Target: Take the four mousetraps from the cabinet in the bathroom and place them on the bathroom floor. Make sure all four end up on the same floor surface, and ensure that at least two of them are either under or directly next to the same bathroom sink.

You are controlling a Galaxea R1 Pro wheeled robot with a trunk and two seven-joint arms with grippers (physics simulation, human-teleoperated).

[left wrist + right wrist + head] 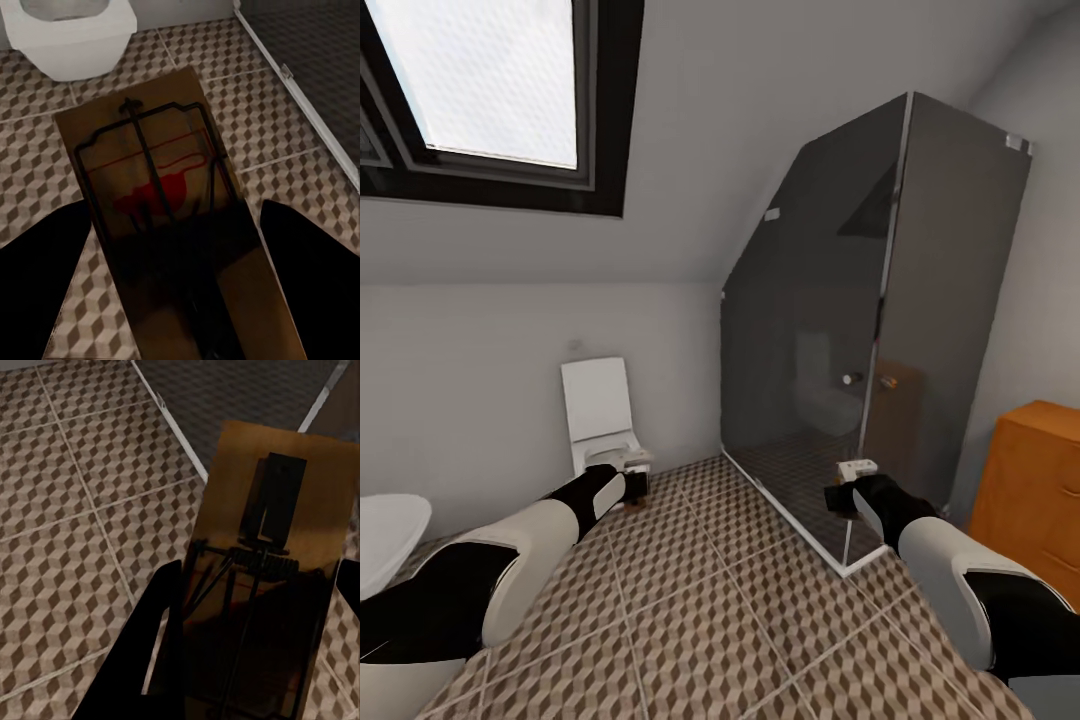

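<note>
While each claw, left (637,478) and right (838,492), grips a mousetrap (169,217) above the bathroom floor (710,620), we judge both unplaced, with the cabinet (1032,490) at far right.

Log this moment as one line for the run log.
left gripper: holds mousetrap | right gripper: holds second mousetrap | both above floor | none placed

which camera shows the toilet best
The head view: the whole white toilet stands against the wall beyond the left hand. The left wrist view catches just its bowl past the held mousetrap.
</note>
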